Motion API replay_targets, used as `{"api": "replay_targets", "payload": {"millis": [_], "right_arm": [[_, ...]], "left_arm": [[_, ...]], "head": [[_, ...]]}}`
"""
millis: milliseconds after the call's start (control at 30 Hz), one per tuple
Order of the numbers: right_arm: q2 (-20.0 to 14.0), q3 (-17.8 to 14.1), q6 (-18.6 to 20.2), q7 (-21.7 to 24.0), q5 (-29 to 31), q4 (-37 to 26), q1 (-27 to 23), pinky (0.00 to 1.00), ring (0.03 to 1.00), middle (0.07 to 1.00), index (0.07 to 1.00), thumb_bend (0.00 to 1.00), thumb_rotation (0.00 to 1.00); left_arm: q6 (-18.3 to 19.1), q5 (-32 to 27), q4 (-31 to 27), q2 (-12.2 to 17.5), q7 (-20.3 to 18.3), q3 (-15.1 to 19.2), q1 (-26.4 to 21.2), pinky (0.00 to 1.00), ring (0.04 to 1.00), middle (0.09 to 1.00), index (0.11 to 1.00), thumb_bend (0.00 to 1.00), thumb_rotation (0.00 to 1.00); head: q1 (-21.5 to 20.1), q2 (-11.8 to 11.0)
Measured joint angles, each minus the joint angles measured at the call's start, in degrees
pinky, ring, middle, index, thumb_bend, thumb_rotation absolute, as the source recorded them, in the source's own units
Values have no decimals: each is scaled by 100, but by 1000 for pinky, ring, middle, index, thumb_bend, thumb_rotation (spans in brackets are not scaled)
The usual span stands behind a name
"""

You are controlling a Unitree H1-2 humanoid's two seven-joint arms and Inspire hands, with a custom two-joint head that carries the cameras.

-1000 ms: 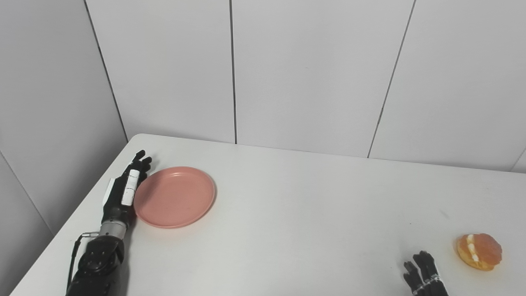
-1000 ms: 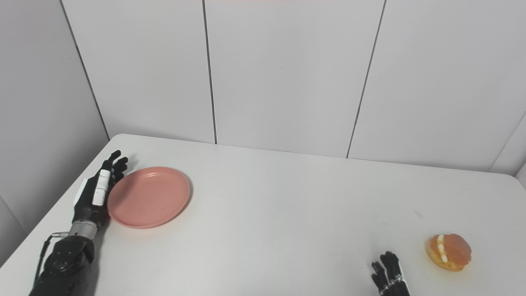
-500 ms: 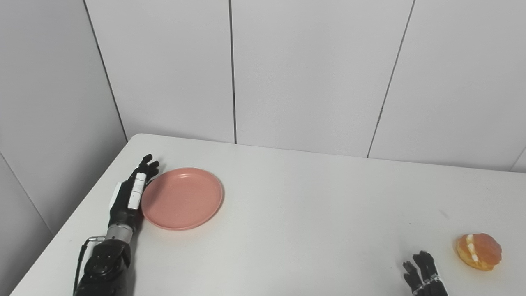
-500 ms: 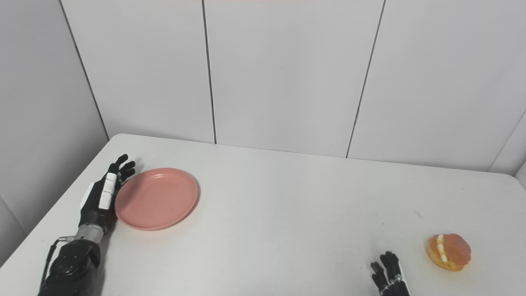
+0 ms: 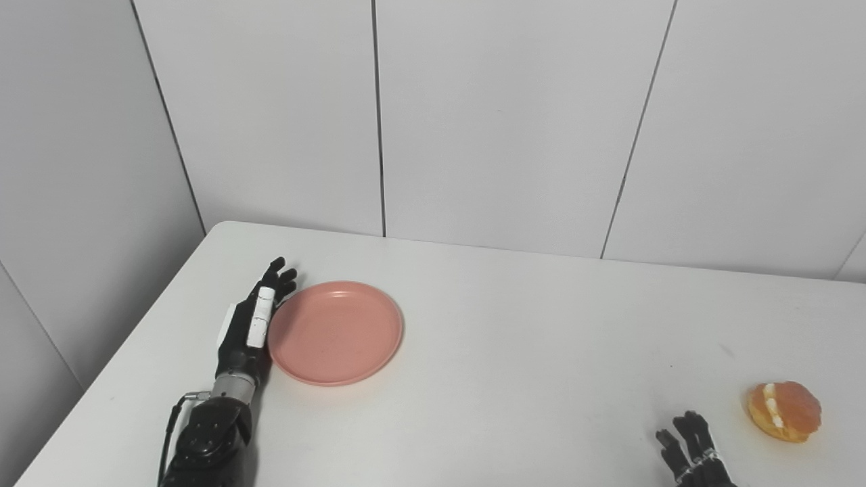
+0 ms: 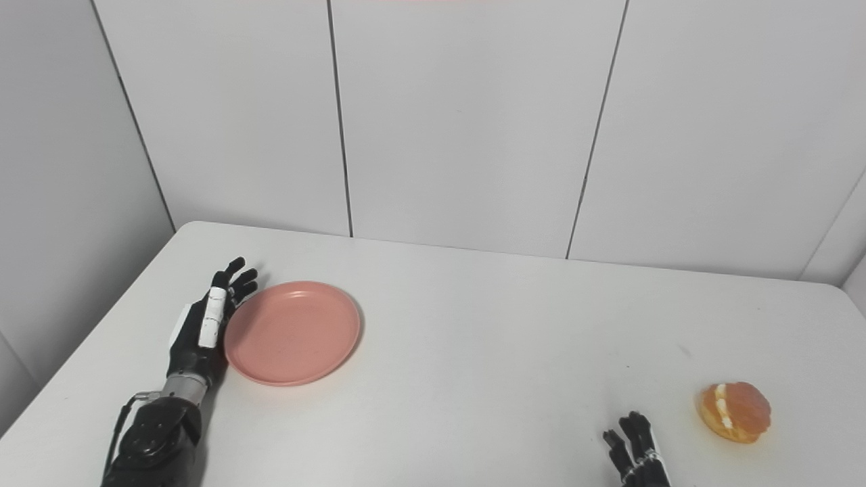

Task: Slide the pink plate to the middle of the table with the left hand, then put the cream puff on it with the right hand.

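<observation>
Pink plate [image 5: 335,333] touches spread left robot hand [image 5: 252,327]; right robot hand [image 5: 690,450] spread.

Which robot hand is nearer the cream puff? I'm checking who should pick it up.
Right. The right robot hand lies just left of the cream puff; the left robot hand is far across the table, against the pink plate.

No text, labels, brands, numbers or signs can be read on anything in either view
</observation>
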Motion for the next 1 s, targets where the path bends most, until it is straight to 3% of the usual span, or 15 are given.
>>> {"api": "replay_targets", "payload": {"millis": [700, 1000], "right_arm": [[1, 134, 156, -47, -54, -140, 81, 990, 896, 940, 940, 815, 970], [13, 206, 235, -62, -135, -199, 98, 972, 894, 937, 937, 806, 963]], "left_arm": [[-21, 286, 283, -294, 231, -352, -279, 883, 922, 900, 888, 929, 936], [-15, 309, 306, -603, 230, -510, -345, 864, 911, 899, 881, 912, 941]], "head": [[-167, 97], [-404, 158]]}}
